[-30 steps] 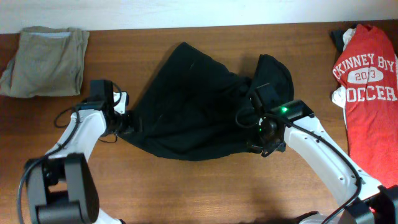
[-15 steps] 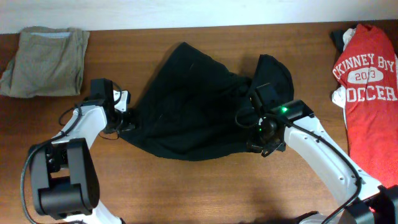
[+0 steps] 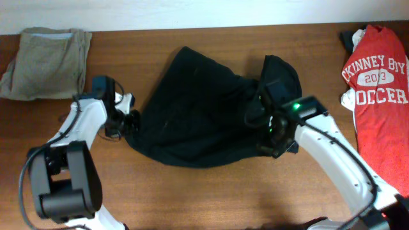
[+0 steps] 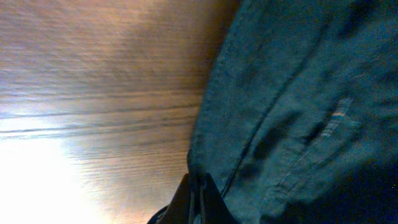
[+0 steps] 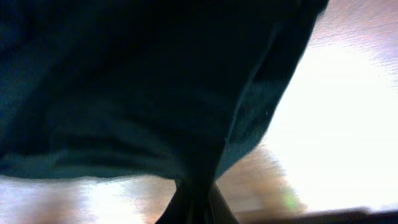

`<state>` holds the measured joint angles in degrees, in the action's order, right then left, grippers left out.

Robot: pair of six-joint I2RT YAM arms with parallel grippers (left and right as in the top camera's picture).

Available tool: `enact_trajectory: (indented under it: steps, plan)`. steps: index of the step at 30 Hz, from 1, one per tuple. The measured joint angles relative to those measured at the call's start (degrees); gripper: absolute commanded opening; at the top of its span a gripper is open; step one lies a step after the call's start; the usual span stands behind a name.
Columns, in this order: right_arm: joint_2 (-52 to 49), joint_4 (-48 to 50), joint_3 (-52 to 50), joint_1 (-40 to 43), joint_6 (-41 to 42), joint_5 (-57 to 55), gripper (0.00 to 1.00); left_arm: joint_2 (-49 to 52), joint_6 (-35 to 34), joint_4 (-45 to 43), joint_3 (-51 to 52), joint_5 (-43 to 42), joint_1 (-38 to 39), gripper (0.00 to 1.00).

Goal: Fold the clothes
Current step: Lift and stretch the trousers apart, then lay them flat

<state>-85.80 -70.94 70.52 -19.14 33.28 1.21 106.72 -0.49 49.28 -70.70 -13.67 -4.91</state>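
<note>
The big garment [image 3: 198, 115] lies in the middle of the bench [image 3: 204, 198] between the left gripper [image 3: 132, 121] and the right gripper [image 3: 275, 144] at its side hems, with the folded garment [image 3: 45, 61] in the far-left corner and the lettered T-shirt [image 3: 380, 89] along the right edge.

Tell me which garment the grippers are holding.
The black garment in the middle: the left gripper pinches its left edge, the right gripper its right edge. The khaki garment and red T-shirt lie untouched aside.

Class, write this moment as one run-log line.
left gripper: shut on black garment, left edge | right gripper: shut on black garment, right edge | fold: not yet done
</note>
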Motion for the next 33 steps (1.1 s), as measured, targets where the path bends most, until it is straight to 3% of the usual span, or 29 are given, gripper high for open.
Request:
enact_trajectory:
  steps: [4,12,16,26,33]
  plan:
    - [0.5,-6.3,11.8,0.7,-0.3,-3.2,0.04,-10.4,-2.2,2.3,-5.0,-0.5,-0.5,0.01]
    - [3.9,-15.2,32.7,0.7,-1.8,-9.5,0.04,-40.5,-6.5,3.0,-6.5,-0.8,-0.6,0.01]
    - [7.4,-17.6,42.2,0.7,-1.9,-11.1,0.04,-49.2,-8.2,4.0,-10.8,-1.7,-0.7,0.01]
    - [14.9,-23.0,61.5,0.7,-1.8,-13.9,0.04,-53.5,-8.9,17.4,-34.4,-5.1,-0.7,0.01]
    - [16.2,-23.9,68.5,0.7,-1.8,-17.7,0.04,-52.7,-9.1,20.9,-37.7,-3.7,-0.7,0.01]
